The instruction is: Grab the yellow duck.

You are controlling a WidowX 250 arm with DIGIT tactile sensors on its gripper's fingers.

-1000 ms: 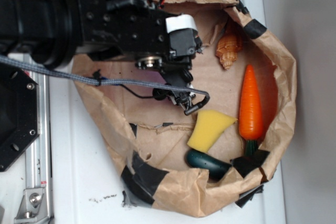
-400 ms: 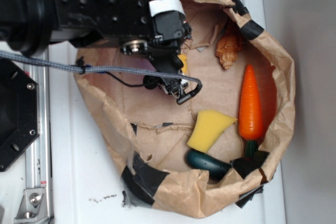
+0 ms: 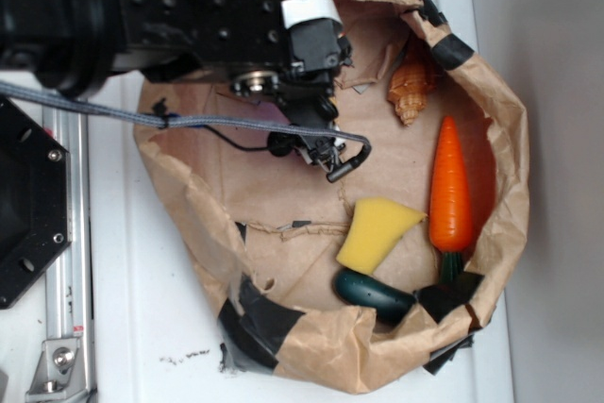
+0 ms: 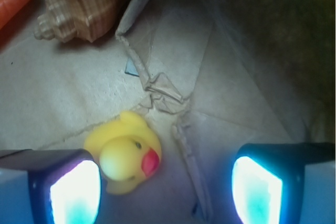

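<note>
The yellow duck (image 4: 125, 153), small and glossy with a red beak, lies on the brown paper floor of the bag. In the wrist view it sits between my fingers, close against the left finger (image 4: 73, 192) and well apart from the right finger (image 4: 257, 190). My gripper (image 4: 165, 192) is open and empty, low over the duck. In the exterior view the gripper (image 3: 316, 115) points down into the upper part of the bag, and the arm hides the duck.
The brown paper bag (image 3: 510, 139) walls in everything. A seashell (image 3: 412, 87) lies at the top right in the exterior view, at the top left in the wrist view (image 4: 89, 3). An orange carrot (image 3: 451, 191), a yellow sponge (image 3: 375, 233) and a dark green object (image 3: 373, 294) lie lower right. A crumpled paper ridge (image 4: 163, 90) runs beside the duck.
The arm moved up and left within the bag, then shifted slightly right. A sliver of yellow beside the gripper 0.4 s ago is now covered by it.
</note>
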